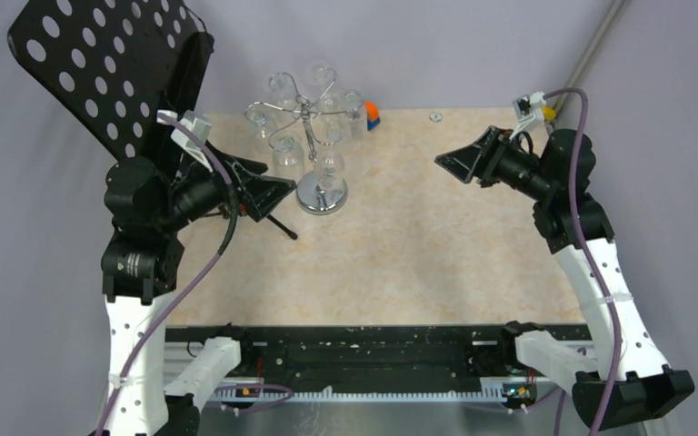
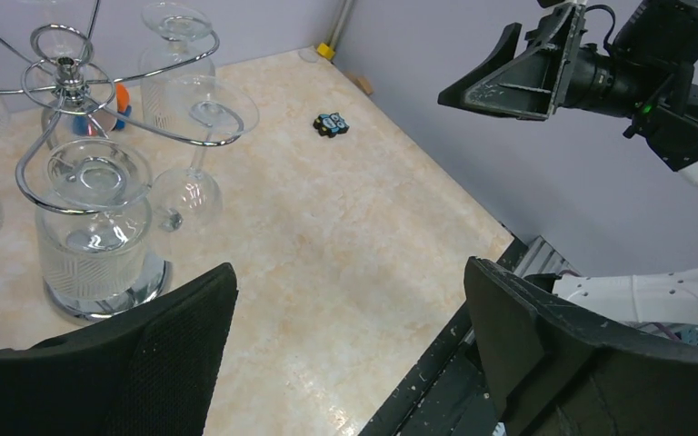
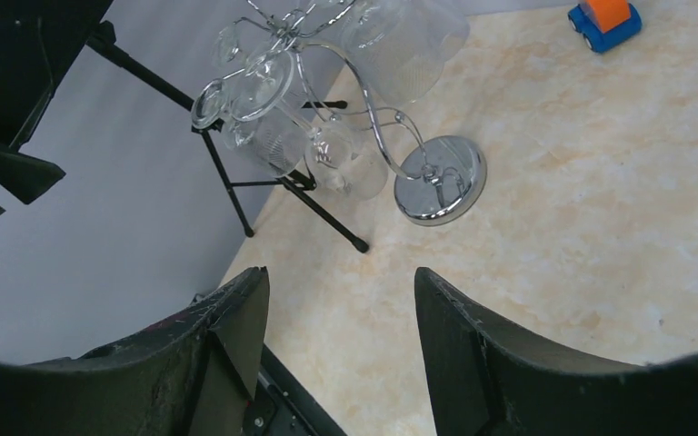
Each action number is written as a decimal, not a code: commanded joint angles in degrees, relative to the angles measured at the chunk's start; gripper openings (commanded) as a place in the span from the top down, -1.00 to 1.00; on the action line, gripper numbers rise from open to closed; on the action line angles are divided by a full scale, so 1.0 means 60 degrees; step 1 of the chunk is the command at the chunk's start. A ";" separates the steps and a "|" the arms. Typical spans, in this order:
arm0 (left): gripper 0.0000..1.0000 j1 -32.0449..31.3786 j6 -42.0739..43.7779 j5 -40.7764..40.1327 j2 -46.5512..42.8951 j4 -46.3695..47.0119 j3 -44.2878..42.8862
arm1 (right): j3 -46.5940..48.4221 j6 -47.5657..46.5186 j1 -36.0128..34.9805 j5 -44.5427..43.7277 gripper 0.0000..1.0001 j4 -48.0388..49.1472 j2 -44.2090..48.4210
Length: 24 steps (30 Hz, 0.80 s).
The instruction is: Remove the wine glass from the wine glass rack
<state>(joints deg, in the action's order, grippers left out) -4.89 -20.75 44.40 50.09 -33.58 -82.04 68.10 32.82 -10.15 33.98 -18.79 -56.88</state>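
Far left, a black music stand (image 1: 100,54) with round holes is seen tilted over the table (image 1: 418,254) edge, and 1 of its tripod legs is set down on the table near the rack (image 1: 309,198). Next up, the left gripper (image 1: 273,193) is held high just beside the rack, not touching it. In its wrist view the jaws are spread wide with nothing between them.

The rack is parked at the back left of the table on its shiny disc base, and several wine glasses (image 1: 287,150) are hung upside down from its curled arms. 1 glass (image 2: 95,250) with a patterned bowl is hung right over the base, on the side nearest the left gripper. An orange and blue toy (image 1: 372,115) is spotted just behind the rack, to its right.

Over on the right, the right gripper (image 1: 454,163) is held above the table, well apart from the rack and pointed toward it, jaws part open and empty.
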 commanded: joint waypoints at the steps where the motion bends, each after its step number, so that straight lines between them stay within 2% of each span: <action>1: -0.97 -0.0010 0.0261 -0.0130 0.0182 0.0058 -0.0044 | 0.0120 0.0285 -0.0405 -0.0291 -0.24 0.0980 -0.0162; 7: -0.97 -0.0006 0.0278 -0.0020 0.0158 0.0223 0.0153 | -0.0328 0.1462 -0.0941 -0.0799 -0.37 0.2325 -0.0238; 12: -0.97 -0.0006 0.0324 0.0046 -0.0098 0.0477 0.0366 | -0.0622 0.2779 -0.2027 -0.2124 -0.54 0.3731 -0.0579; 16: -0.97 -0.0007 0.0161 0.0300 -0.0304 0.0983 0.0597 | -0.0581 0.3704 -0.2803 -0.2775 -0.57 0.4779 -0.1131; 20: -0.97 -0.0006 -0.1010 0.0493 -0.0500 0.2462 0.1130 | 0.0088 0.3936 -0.3647 -0.3962 -0.56 0.4721 -0.2004; 24: -0.97 -0.0032 -0.1767 0.0458 -0.0496 0.3520 0.1526 | 0.1369 0.3851 -0.4289 -0.4927 -0.41 0.3388 -0.3187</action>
<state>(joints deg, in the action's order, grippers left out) -4.89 -25.50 46.35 47.22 -23.29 -74.70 68.38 54.70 -32.77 12.53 4.01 -71.46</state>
